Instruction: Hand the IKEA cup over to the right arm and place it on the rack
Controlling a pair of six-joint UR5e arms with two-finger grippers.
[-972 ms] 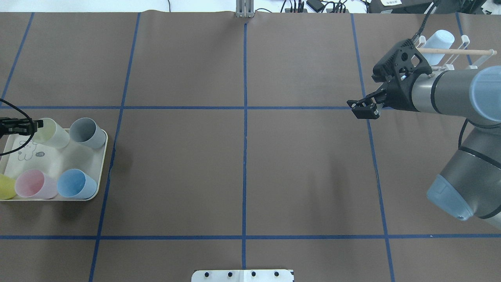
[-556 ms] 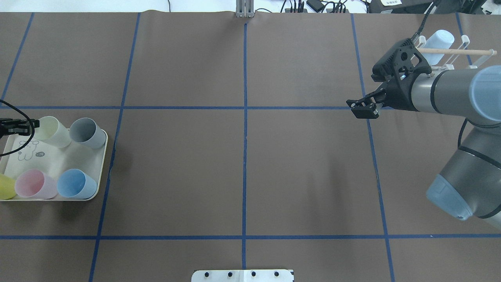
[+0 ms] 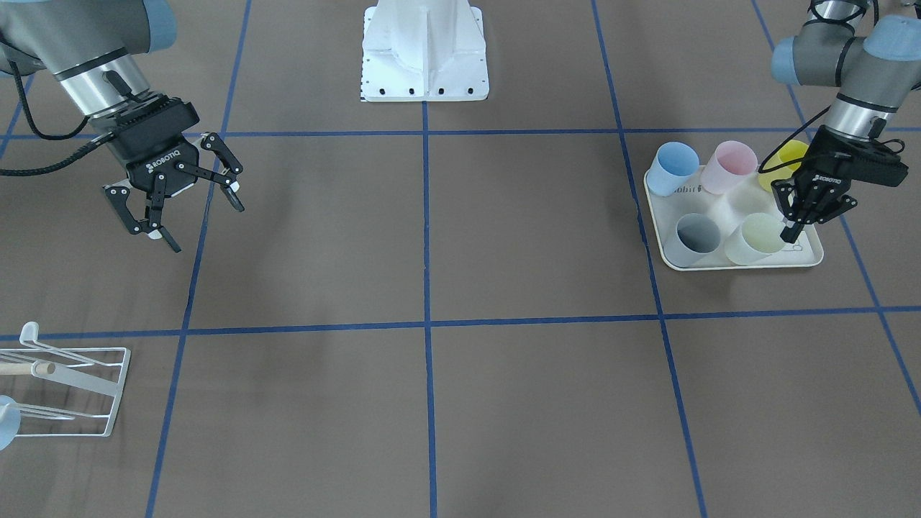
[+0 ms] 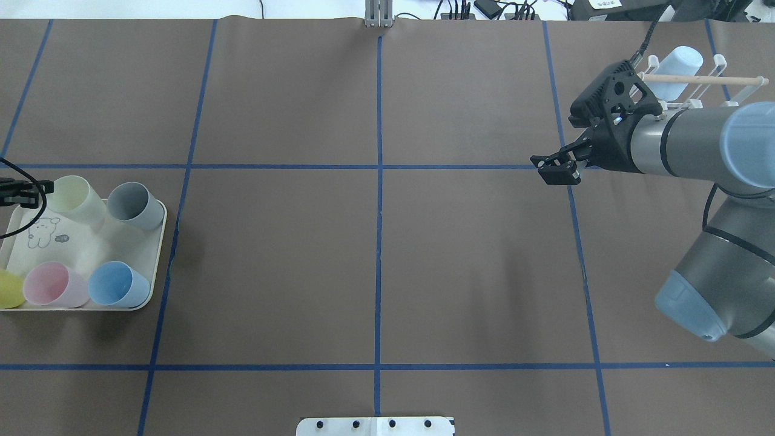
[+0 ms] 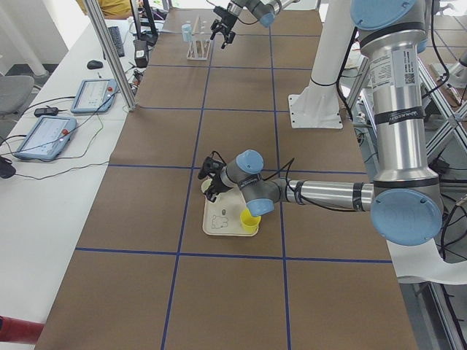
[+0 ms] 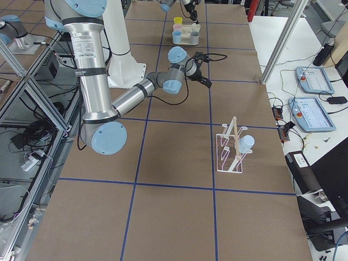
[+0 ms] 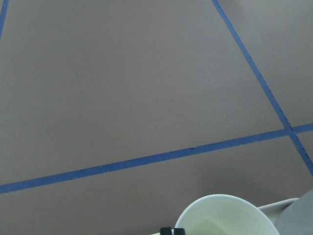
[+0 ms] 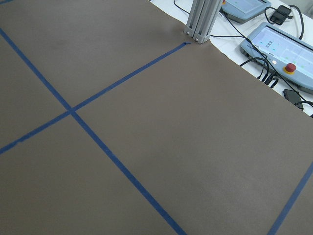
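**Yellow-green cup nipped at the rim, hand-over not yet begun**

Front-facing view: my left gripper [image 3: 788,232] sits at mid-right of frame. Its fingers are drawn almost together on the rim of the pale yellow-green plastic cup [image 3: 752,248], which stands in the cream rabbit-printed tray [image 3: 728,207]. I read that as a pinch on the cup wall. The right gripper [image 3: 203,224], at upper left, is spread wide and holds nothing. "ROBOTIQ" reads on both grippers, and the tray shows letters like "obit", partly hidden. The small white wire rack [image 3: 65,392] lies at lower left.

Overhead view: the cup is at far left, and the rack at upper right carries a light-blue cup [image 4: 681,66].

Left wrist view: one black fingertip [image 7: 167,230] sits just outside the rim.

I would lift straight up, slowly, clear of the grey cup [image 3: 696,237] alongside, before carrying toward centre.
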